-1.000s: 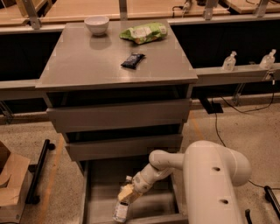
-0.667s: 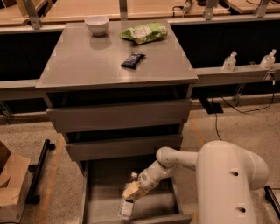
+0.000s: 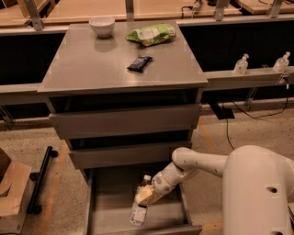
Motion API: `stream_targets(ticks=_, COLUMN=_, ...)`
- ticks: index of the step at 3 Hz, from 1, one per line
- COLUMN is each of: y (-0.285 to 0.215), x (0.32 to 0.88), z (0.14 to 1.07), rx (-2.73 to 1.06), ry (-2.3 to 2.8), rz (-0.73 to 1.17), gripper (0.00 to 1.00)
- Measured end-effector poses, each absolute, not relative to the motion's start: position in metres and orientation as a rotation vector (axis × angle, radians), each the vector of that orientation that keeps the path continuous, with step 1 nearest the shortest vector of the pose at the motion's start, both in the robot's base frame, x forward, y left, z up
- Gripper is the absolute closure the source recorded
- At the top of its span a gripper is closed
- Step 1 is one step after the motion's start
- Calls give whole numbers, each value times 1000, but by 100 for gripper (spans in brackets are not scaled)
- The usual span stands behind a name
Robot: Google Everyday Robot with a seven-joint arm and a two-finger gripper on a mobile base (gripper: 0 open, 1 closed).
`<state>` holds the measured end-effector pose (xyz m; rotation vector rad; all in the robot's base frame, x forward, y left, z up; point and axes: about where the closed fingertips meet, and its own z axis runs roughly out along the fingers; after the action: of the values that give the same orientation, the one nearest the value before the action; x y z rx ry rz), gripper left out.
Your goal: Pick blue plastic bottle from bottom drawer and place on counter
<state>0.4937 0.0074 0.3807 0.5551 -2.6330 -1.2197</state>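
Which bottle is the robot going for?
Find the big grey drawer cabinet, then look down to its open bottom drawer. The slim clear plastic bottle with a white cap is there, at the robot's gripper. Unlike the two small pump-top bottles on the right ledge, it sits low in the drawer.

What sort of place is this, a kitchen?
Probably a test lab or workshop: wooden workbenches behind, a cable on the bare floor, a cardboard box. The gripper is down in the bottom drawer by the blue plastic bottle.
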Motion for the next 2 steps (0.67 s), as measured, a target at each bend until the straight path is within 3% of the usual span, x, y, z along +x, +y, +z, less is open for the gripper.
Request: stream_targets(ticks=2, y=18, x=487, z=402, rx=629, ry=-2630, rz=-1107, gripper=100)
